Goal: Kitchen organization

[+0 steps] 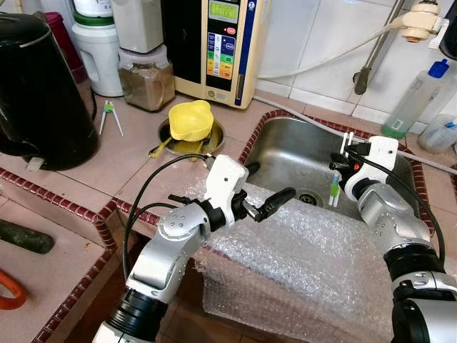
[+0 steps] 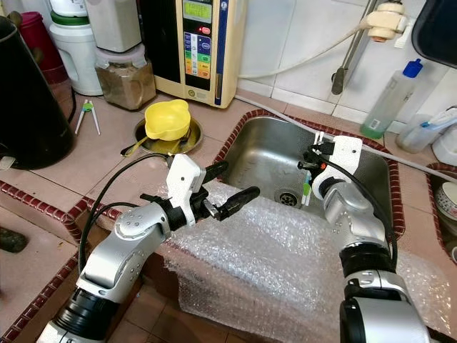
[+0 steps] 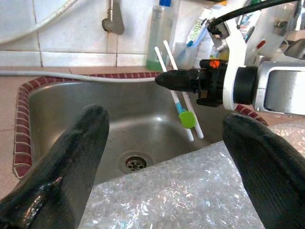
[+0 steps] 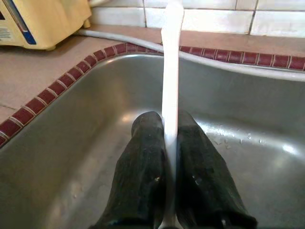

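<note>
The right gripper (image 1: 341,166) hangs over the stainless-steel sink (image 1: 282,153), its two black fingers (image 4: 143,176) pressed together on a pair of white training chopsticks (image 3: 182,102). The chopsticks stand nearly upright, tilted slightly, with their upper ends above the gripper and their lower ends pointing down into the basin. A blue section and a round green part (image 3: 188,119) sit on the lower half of the sticks; what that part is cannot be made out. The chopsticks hang clear of the sink floor and near the drain (image 1: 308,198).

The left gripper (image 1: 268,189) is held at the front edge of the sink, over a sheet of bubble wrap (image 1: 300,264) that drapes from the sink rim down the front of the counter (image 1: 128,153). Its fingers are spread wide and hold nothing.

On the tiled counter to the robot's left of the sink:
- a yellow plastic bowl (image 1: 190,120) resting on a round metal dish (image 1: 214,136);
- a second pair of training chopsticks (image 1: 108,114), lying flat;
- a black electric kettle (image 1: 39,89);
- a jar of brown powder (image 1: 146,82);
- a cream water-purifier unit (image 1: 218,46) against the wall.

A bottle with a blue cap (image 1: 418,93) stands behind the sink.
</note>
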Tool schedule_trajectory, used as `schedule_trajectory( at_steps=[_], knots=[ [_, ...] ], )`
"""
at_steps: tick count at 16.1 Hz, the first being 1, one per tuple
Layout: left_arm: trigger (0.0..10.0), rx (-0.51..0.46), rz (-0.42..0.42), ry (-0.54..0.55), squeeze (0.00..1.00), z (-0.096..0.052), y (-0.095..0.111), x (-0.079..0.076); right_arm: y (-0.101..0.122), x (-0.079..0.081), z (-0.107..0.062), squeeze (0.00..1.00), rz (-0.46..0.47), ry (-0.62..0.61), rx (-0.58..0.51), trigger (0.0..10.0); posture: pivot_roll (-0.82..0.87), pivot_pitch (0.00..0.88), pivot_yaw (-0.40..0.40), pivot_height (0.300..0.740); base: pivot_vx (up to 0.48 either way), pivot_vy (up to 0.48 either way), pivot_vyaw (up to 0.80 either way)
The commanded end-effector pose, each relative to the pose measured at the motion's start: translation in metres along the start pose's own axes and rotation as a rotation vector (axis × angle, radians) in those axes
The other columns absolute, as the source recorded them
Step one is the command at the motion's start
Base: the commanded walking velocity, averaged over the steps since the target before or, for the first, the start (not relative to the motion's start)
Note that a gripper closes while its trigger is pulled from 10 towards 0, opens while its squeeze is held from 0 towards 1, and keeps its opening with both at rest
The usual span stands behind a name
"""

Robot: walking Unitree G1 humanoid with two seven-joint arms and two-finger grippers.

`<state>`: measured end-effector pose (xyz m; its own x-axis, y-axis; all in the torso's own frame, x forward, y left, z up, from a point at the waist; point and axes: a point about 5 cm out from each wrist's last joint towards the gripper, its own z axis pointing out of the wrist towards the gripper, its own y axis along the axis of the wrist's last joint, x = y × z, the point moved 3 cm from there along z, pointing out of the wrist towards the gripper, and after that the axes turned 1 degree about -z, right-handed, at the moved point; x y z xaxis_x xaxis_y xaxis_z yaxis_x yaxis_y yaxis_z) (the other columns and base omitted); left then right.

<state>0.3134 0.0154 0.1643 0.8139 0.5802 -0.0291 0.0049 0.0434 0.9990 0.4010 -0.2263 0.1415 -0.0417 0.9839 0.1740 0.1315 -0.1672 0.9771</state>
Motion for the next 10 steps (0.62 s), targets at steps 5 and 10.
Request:
schedule_trajectory(
  at_steps=[5, 10],
  knots=[
    [10.0, 0.049, 0.04, -0.033, 1.0, 0.002, -0.005, -0.005, -0.016, -0.005, 0.0, 1.0, -0.086, -0.045, 0.028, 10.0, 0.02, 0.052, -0.048, 0.74, 0.0, 0.0, 0.0],
    [10.0, 0.022, 0.065, 0.042, 1.0, 0.003, 0.0, 0.007, -0.012, 0.019, -0.005, 1.0, -0.141, 0.072, -0.031, 10.0, 0.01, 0.058, -0.047, 0.74, 0.0, 0.0, 0.0]
  ],
)
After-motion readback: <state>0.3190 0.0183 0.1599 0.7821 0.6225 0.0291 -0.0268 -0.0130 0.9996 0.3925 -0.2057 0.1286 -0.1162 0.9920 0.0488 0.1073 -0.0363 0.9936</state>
